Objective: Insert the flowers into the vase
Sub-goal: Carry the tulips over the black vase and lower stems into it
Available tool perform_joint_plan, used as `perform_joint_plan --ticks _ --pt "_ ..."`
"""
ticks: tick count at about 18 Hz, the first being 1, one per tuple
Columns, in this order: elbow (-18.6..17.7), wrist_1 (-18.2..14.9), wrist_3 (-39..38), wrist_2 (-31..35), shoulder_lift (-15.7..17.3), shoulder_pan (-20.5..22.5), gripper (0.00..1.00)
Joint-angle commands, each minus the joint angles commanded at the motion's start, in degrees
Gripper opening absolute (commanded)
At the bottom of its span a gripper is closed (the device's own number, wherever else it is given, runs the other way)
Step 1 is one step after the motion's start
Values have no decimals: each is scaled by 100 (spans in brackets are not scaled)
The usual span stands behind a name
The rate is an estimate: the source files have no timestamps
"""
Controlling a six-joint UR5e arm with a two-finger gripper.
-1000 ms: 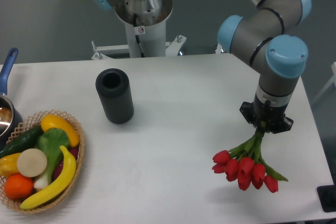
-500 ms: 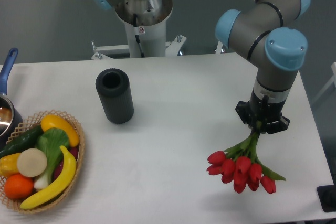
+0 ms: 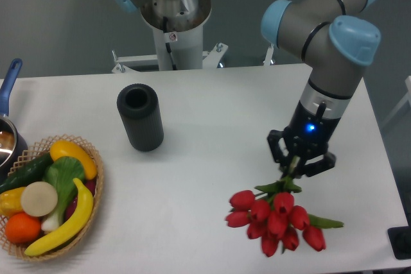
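Observation:
The flowers (image 3: 275,219), a bunch of red tulip buds on green stems, hang heads-down near the table's front right. My gripper (image 3: 296,163) is shut on the stems just above the buds. The vase (image 3: 140,117), a matte black cylinder with a round hole in its top, stands upright on the table at left of centre, far to the left of the gripper and the bunch.
A wicker basket (image 3: 95,187) of fruit and vegetables sits at the front left edge. A blue-handled pot (image 3: 8,85) is at the far left. The robot's base column (image 3: 173,24) rises behind the table. A dark object (image 3: 401,242) sits at the right edge.
The gripper has carried the flowers leftward and toward the front of the table, and the wrist has turned so a blue light now shows on it.

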Motion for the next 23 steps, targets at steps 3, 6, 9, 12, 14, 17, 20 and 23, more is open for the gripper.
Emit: perform_joint_plan --ticks 3,6,9,12,14,17,20,23 --pt "0 26 -133 -520 88 0 3" --pt "-26 26 -142 -1012 289 -52 4" --pt "-306 61 -133 -1355 641 -122 4" --pt "-1278 1101 -98 -1995 1114 -149 4" --pt "-2009 1659 -80 -2330 1448 -132 5" --pt "-2644 1731 332 -2726 1818 -105 6" --pt "-2794 1731 377 -2999 2012 -132 8" --pt "-3136 1731 438 -3166 2310 -114 10"
